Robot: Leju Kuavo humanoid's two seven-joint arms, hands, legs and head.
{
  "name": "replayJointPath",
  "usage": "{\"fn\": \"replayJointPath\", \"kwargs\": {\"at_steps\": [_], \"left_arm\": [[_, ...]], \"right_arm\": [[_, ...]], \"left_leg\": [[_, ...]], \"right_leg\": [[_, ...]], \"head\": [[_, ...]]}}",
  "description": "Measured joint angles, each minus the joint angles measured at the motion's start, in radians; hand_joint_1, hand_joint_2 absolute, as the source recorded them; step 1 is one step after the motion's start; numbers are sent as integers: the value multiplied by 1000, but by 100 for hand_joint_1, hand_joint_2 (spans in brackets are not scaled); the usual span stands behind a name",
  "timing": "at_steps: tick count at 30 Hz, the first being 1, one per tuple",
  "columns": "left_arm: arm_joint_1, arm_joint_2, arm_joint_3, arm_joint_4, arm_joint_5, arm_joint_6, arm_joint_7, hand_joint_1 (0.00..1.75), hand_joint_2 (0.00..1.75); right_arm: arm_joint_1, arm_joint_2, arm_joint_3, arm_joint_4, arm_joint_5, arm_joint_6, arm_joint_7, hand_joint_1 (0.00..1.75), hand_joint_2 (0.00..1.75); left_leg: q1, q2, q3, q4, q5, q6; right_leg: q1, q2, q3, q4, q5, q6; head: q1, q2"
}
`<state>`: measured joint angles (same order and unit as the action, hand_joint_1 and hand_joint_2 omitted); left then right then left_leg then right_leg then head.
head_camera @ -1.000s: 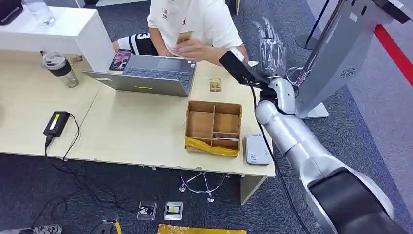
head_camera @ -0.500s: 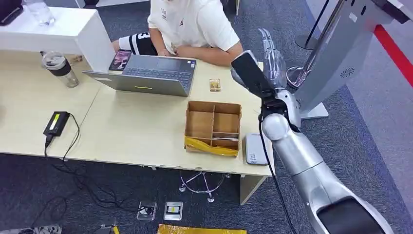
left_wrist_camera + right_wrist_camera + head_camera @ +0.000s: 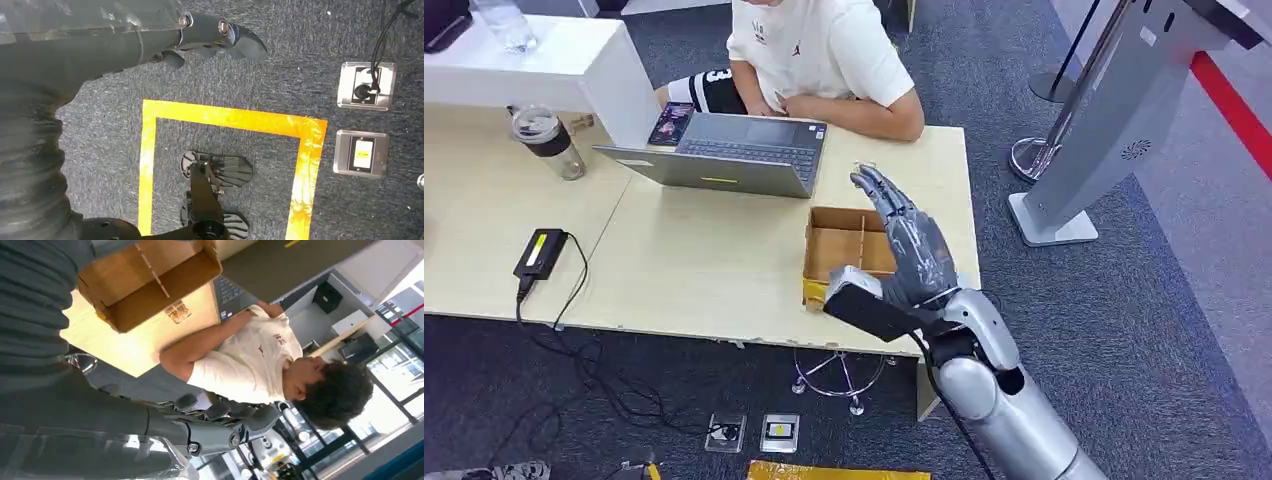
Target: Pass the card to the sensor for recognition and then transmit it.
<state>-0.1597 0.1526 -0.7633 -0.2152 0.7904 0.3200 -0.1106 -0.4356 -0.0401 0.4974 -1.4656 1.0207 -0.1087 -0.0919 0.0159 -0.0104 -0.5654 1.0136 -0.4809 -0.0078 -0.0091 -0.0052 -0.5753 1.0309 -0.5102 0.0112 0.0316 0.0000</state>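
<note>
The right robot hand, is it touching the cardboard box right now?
Cannot tell. In the head view the right robot hand overlaps the cardboard box, with fingers stretched out, but neither a gap nor contact shows plainly. The right wrist view does not settle it.

Silver jointed right arm [image 3: 994,400], black camera block at ten o'clock of wrist, dark grey fingers [image 3: 894,205] under clear film, black cable.
</note>
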Motion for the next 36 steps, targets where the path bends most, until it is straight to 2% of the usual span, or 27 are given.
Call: {"fn": "replayJointPath", "kwargs": {"at_steps": [12, 36], "left_arm": [[-3, -3, 1, 0, 7, 33, 9, 0, 175], [-5, -17, 1, 0, 2, 61, 10, 0, 175]], "right_arm": [[59, -2, 82, 12, 150, -81, 31, 0, 175], [62, -25, 102, 87, 192, -77, 130, 0, 175]], "left_leg": [[0, 0, 0, 0, 0, 0], [0, 0, 0, 0, 0, 0]], "right_leg": [[0, 0, 0, 0, 0, 0], [0, 0, 0, 0, 0, 0]], "head": [[0, 0], [0, 0]]}}
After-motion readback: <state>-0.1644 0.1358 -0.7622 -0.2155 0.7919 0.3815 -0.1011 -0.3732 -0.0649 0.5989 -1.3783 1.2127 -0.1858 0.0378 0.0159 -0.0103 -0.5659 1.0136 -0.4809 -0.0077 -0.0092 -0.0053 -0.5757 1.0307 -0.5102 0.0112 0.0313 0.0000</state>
